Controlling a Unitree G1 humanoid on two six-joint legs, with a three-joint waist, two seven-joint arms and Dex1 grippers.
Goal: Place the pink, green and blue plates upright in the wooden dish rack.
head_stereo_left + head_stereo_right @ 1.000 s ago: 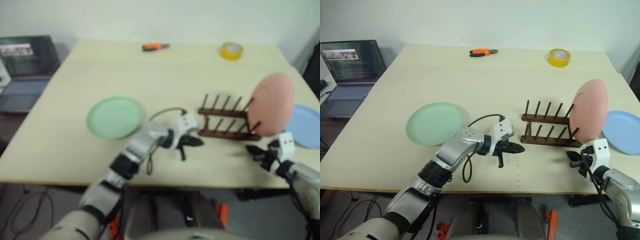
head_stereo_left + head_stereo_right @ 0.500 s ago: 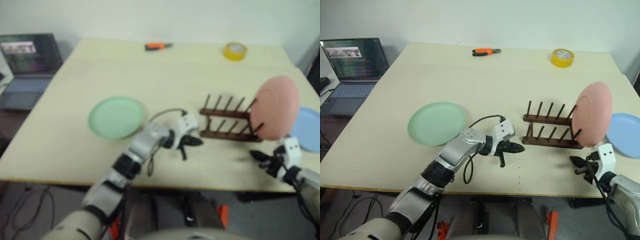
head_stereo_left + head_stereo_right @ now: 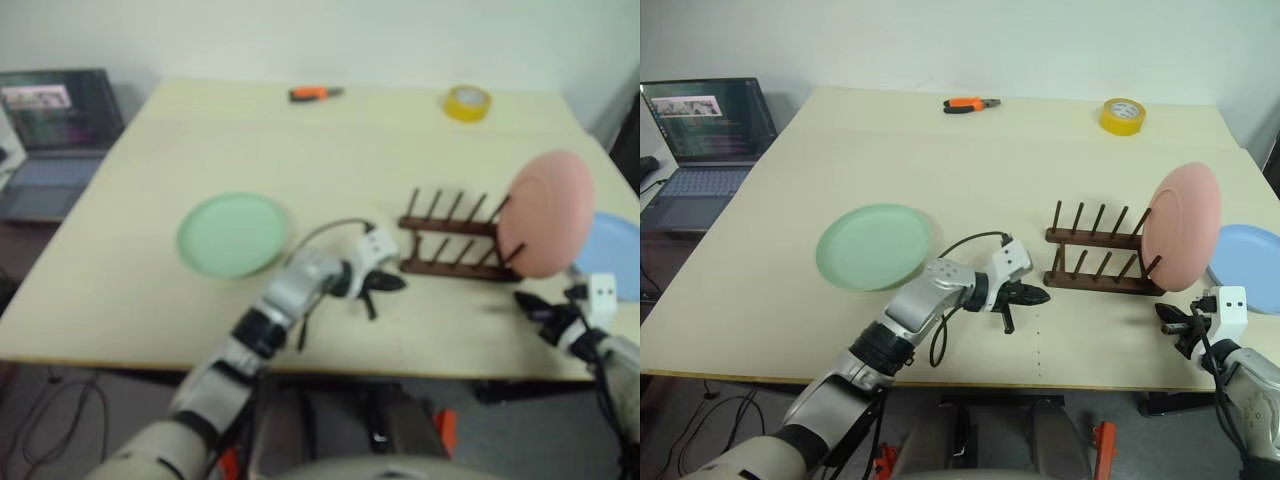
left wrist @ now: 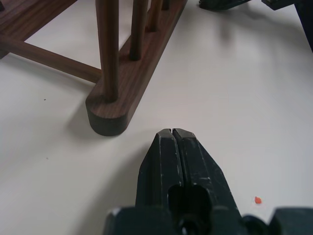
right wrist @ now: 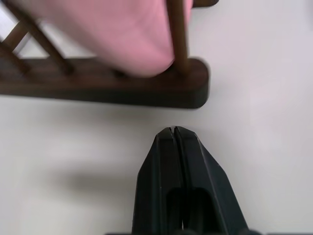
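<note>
Plates: three, namely one pink plate (image 3: 1181,226), one green plate (image 3: 873,246), one blue plate (image 3: 1247,266). Dish rack (image 3: 1098,260): one. Tape roll (image 3: 1120,115): one. Pliers (image 3: 971,103): one. Laptop (image 3: 702,130): one.

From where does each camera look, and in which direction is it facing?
Head views: from the head, forward and down over the table; both arms show.
Left wrist view: along the shut left gripper toward one end of the dark brown wooden dish rack.
Right wrist view: along the shut right gripper toward the rack's other end, where the pale pink round plate stands upright.
Shared: all views show the rack.
</note>
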